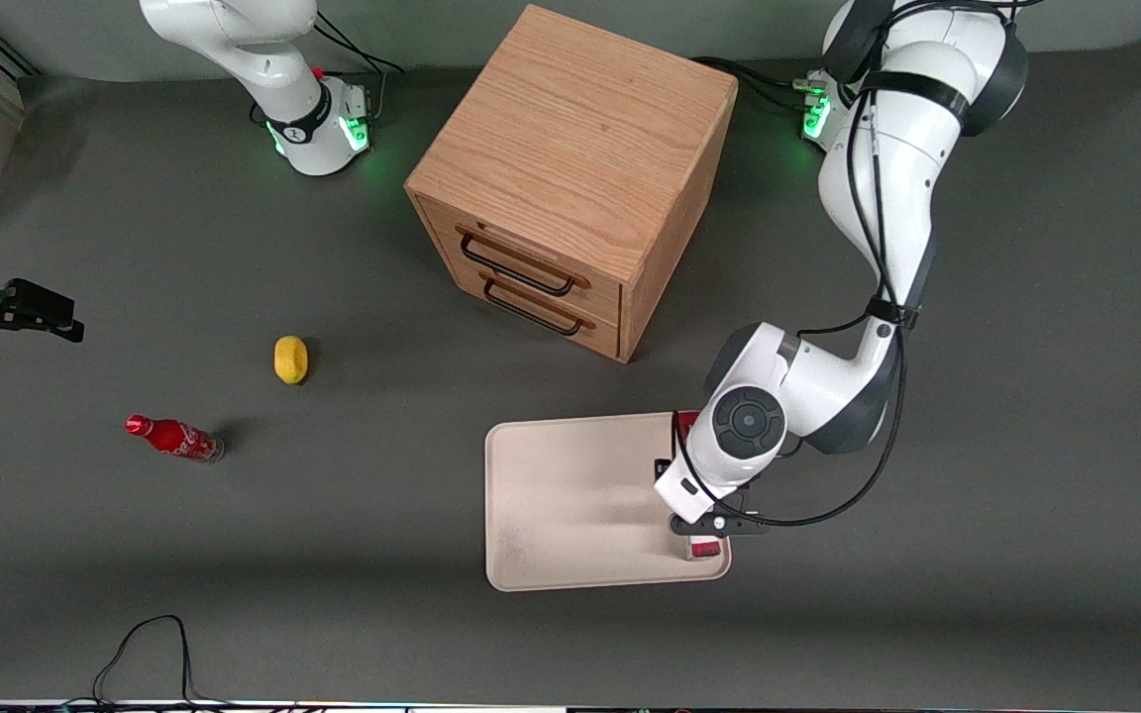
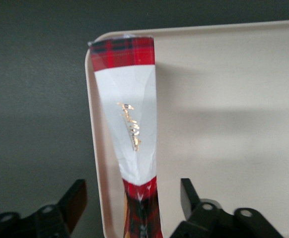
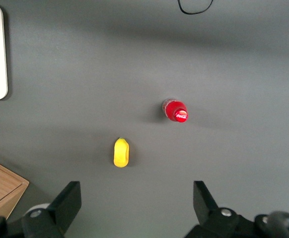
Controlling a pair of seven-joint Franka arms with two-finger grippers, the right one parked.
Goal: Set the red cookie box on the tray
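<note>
The red cookie box [image 2: 132,124], tartan red with a white middle and gold script, lies on the cream-white tray [image 2: 234,124] along the rim toward the working arm's end. My left gripper [image 2: 132,184] hangs right over the box and is open. Its black fingers [image 2: 76,198] stand on either side of the box's pinched red end, with a gap on each side. From the front, the wrist covers most of the box; only red bits [image 1: 704,548] peek out on the tray [image 1: 570,485].
A wooden two-drawer cabinet [image 1: 570,178] stands farther from the front camera than the tray. A yellow lemon [image 1: 290,358] and a small red soda bottle [image 1: 172,437] lie toward the parked arm's end. A black cable [image 1: 150,644] loops at the table's front edge.
</note>
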